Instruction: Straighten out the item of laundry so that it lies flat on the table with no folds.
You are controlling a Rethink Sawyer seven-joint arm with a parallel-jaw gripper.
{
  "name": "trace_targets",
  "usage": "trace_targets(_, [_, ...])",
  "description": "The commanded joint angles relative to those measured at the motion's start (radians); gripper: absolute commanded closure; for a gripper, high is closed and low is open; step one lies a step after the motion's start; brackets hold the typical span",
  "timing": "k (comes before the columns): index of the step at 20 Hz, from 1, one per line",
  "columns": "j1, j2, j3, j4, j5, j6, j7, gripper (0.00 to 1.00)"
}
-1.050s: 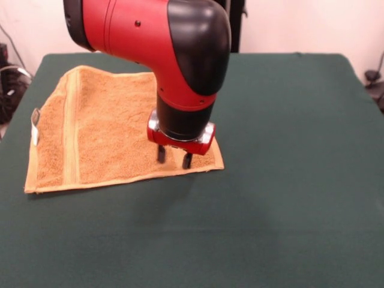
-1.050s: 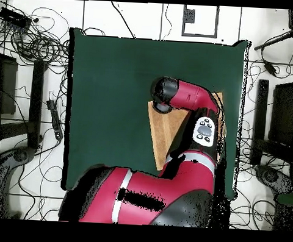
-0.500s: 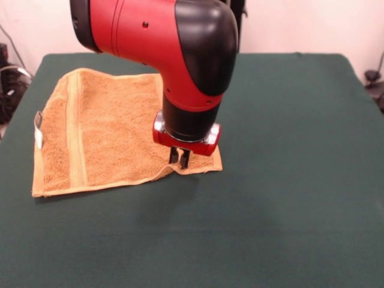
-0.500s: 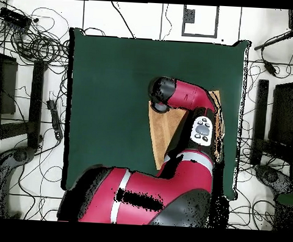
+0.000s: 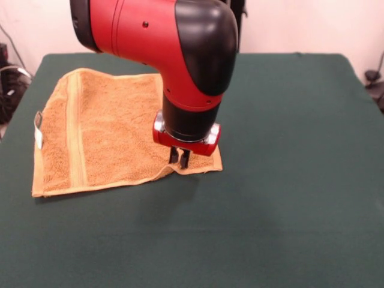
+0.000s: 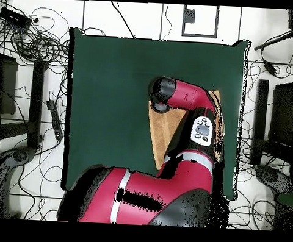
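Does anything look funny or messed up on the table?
Only a little. The towel is mostly flat, but its near edge is lifted into a small bump where the tool pinches it. It also lies slightly crooked on the table. Nothing is spilled or torn.

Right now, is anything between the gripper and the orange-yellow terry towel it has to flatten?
Nothing visible. The gripper is already closed on the orange-yellow terry towel's near edge, which lifts slightly at the pinch. The dark green table around the towel shows no other objects.
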Motion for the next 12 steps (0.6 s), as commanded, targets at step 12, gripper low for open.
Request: trace_targets(12, [0.067,0.15,0.158,0.031,0.043,-0.28,0.24,1.0])
